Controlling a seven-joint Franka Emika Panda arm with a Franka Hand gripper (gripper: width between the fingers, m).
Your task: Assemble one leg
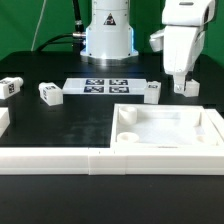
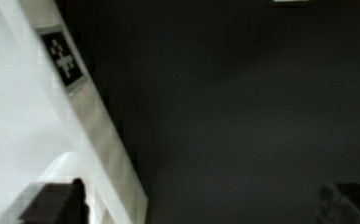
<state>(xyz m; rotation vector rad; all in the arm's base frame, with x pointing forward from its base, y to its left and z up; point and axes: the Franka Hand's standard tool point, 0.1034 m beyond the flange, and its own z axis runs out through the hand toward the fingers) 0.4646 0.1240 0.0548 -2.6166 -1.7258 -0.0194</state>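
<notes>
Black table (image 1: 60, 125), claw (image 1: 183, 88) apparently open, leg (image 1: 152, 93) nearby

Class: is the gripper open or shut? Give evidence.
Open: in the wrist view the fingers stand wide apart, dark table and a white edge between them.

The gripper (image 1: 183, 88) hangs just beside one leg (image 1: 152, 93) (jaw state unclear), near the white panel (image 1: 170, 125).

Exterior frontal, wrist downward past fingers (image 2: 52, 202) (close)
</notes>
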